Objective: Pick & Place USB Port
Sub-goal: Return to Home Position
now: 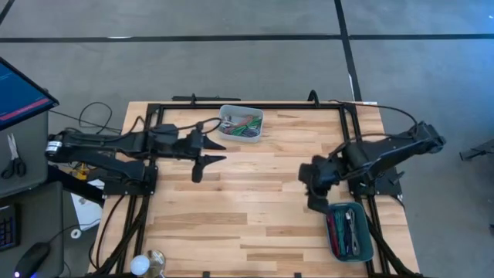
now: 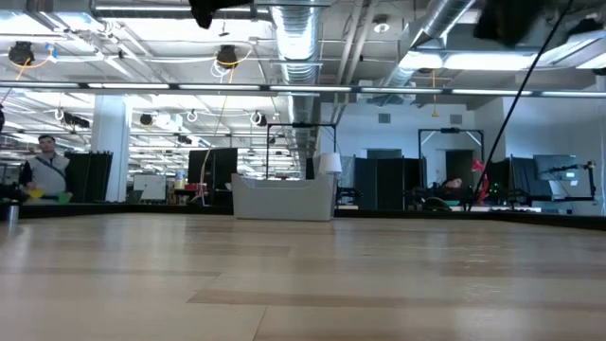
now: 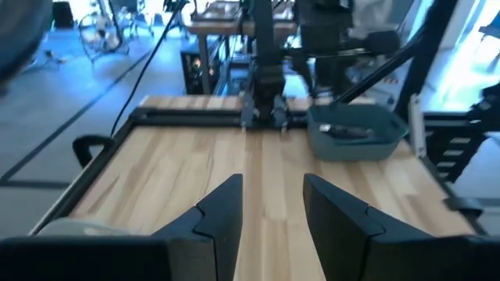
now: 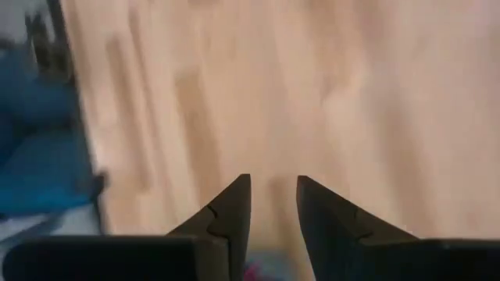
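High view: the left tool (image 1: 209, 153) is seen released, fingers partly open and nothing held, above the tabletop (image 1: 247, 208), just beside the gray bin (image 1: 231, 109) at the upper edge of this view. Green and pink cables (image 1: 245, 123) are seen lying inside that bin. The right tool (image 1: 315, 189) is held over the right side of the tabletop, just beside the blue bin (image 1: 367, 239) at the lower right corner. More cables (image 1: 346, 230) are seen lying in that bin. Low view: bare wood is seen across the whole tabletop, with the gray bin at its far edge. Only dark arm parts are caught at the top of the frame, so tool state cannot be told from here. A person (image 2: 43, 170) is seen in the room behind, on the left. Left wrist view: the left tool's fingers (image 3: 223, 215) are seen parted, with bare tabletop between them. The blue bin is seen across the tabletop with dark items inside. Right wrist view: the right tool's fingers (image 4: 230, 211) are seen parted and released, with nothing gripped and blurred wood below. A blue shape is seen off to one side, and whether it is the bin cannot be told.
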### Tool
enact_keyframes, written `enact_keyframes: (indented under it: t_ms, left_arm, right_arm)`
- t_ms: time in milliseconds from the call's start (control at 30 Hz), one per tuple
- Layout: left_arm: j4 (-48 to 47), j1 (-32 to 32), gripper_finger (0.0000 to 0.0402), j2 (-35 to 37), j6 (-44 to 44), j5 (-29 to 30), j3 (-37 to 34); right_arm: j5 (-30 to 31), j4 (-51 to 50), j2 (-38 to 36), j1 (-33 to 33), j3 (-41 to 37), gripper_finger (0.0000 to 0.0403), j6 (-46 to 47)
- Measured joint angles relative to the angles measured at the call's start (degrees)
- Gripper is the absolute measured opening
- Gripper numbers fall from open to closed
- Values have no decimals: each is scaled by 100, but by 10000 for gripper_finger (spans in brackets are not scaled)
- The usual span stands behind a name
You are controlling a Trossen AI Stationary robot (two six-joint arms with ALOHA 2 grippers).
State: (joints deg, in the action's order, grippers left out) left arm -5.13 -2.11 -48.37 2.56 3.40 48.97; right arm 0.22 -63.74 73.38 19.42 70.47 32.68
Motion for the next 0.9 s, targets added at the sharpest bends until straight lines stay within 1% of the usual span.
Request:
enact_keyframes:
  t_ms: [100,267,433,567,633,767,900]
  left_arm:
    - [2,-143,136,228,-1,0,0]
    - [-1,-426,136,523,18,-5,0]
    - [-93,-682,136,849,276,0,0]
    - [-345,-799,136,1218,354,2,0]
    - [-467,-848,136,1356,362,4,0]
    - [-617,-965,135,1525,392,4,0]
    - [-656,-1152,122,1535,478,3,0]
  right_arm:
    - [809,13,-2,54,471,98,-584]
    - [2196,248,-2,356,1075,98,-1452]
    - [3260,719,-195,776,1190,98,-2174]
    - [4038,733,-477,1153,1179,98,-2218]
    - [4171,736,-638,1320,1179,98,-2220]
    - [4177,732,-896,1585,1179,98,-2314]
    - [4165,732,-1072,1746,1175,98,-2559]
